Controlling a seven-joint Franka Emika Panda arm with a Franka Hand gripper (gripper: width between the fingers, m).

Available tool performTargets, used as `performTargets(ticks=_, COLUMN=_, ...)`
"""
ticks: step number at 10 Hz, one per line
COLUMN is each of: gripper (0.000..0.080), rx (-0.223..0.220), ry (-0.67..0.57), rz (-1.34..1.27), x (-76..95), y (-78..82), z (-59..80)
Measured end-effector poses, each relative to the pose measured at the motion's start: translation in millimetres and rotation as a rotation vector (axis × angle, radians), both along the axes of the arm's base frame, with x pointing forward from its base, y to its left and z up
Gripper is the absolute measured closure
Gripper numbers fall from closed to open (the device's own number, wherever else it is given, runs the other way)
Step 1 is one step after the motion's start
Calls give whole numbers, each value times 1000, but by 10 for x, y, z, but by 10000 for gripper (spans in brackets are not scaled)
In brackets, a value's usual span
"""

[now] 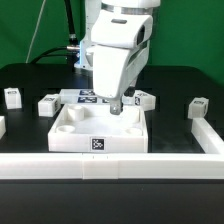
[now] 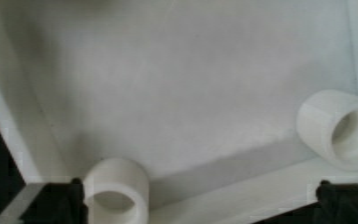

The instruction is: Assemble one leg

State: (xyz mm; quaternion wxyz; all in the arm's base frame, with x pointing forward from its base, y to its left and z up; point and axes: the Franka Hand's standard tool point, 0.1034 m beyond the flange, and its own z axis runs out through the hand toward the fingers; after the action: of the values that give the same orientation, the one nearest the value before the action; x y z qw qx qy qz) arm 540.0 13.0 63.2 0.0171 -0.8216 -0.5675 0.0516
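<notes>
One leg (image 1: 47, 103) lay on the desk (image 1: 28, 125) just beside the tray (image 1: 62, 138), on the exterior view's left. A second leg (image 1: 200, 108) lay well apart on the exterior view's right. The gripper (image 1: 117, 106) hung over the tray's far side, jaws spread wide, grasping nothing. The wrist view showed two round sockets (image 2: 115, 190) inside the tray.

Exterior frontal, wrist close above shared tray (image 1: 70, 142)
</notes>
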Motion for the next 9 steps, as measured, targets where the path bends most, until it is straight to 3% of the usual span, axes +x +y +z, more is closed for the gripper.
performTargets(ticks=3, gripper=150, rx=16, ry=-7, rz=122, x=-146, y=-131, z=-47)
performTargets(ticks=9, gripper=150, rx=43, ry=18, rz=256, x=-857, y=-126, z=-229)
